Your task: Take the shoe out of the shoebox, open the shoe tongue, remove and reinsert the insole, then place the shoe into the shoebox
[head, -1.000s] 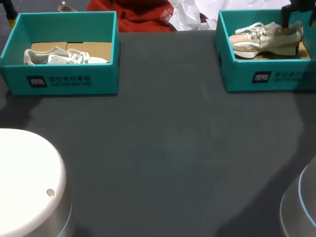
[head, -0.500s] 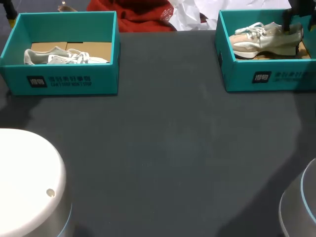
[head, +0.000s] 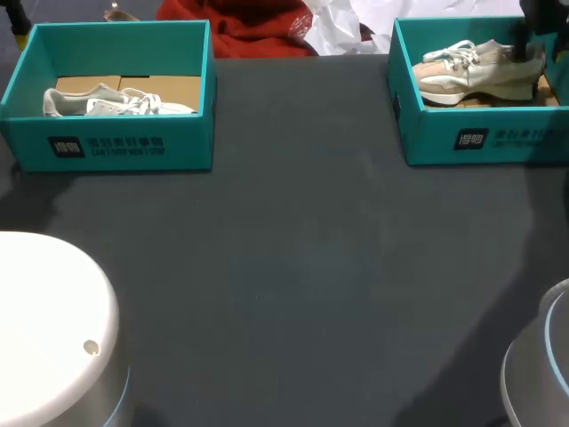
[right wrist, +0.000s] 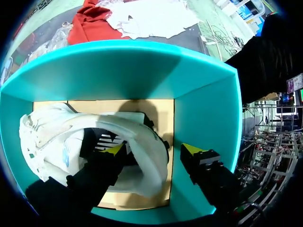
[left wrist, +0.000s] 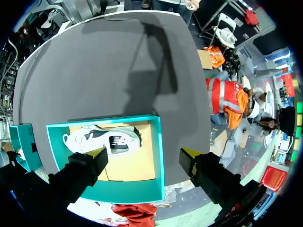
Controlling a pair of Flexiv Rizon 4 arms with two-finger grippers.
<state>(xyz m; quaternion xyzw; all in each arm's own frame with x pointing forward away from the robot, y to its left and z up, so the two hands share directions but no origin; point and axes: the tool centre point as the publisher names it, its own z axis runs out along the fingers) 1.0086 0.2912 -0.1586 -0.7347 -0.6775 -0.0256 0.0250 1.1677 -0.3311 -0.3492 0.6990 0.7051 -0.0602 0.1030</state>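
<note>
Up at the far right of the head view, your right gripper sits at the heel of the beige shoe inside the right box, while a white shoe lies in the left box. From the left wrist, your left gripper hangs above that left box, fingers spread wide around nothing, so leave it parked. From the right wrist, the fingers stand apart, one tip inside the shoe's collar, the other between heel and box wall, not yet pinching; I'd close firmly on the heel, then lift straight up to clear the wall.
</note>
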